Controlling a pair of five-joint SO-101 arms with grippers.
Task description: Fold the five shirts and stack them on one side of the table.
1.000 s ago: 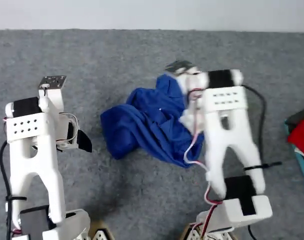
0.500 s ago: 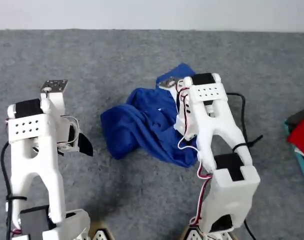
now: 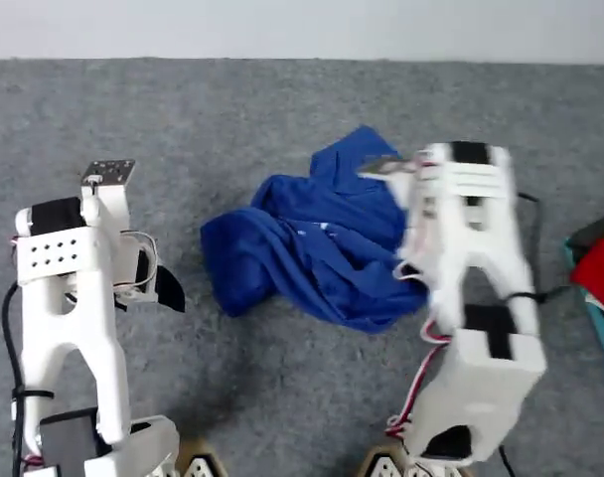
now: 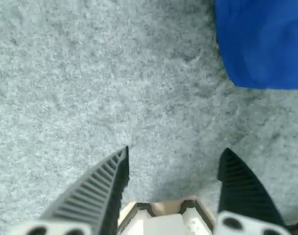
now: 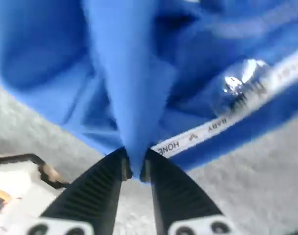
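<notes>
A crumpled blue shirt [image 3: 307,243] lies in the middle of the grey table. My right gripper [image 5: 134,169] is shut on a pinched fold of the blue shirt [image 5: 134,83], at the shirt's right side; a white printed neck tape runs across the cloth. In the high view the right arm [image 3: 461,229] stands over the shirt's right edge. My left gripper [image 4: 171,171] is open over bare grey cloth, with the blue shirt [image 4: 261,44] a short way off. The left arm [image 3: 69,268] stands left of the shirt.
At the table's right edge lies a pile of clothes [image 3: 600,273], red on top with teal and dark cloth under it. Grey table surface [image 3: 183,109] stretches behind and to the left of the shirt. The arms' bases sit at the front edge.
The right arm has moved a little to the right and down, and its gripper has shut on a fold of the blue shirt. The left arm has kept still.
</notes>
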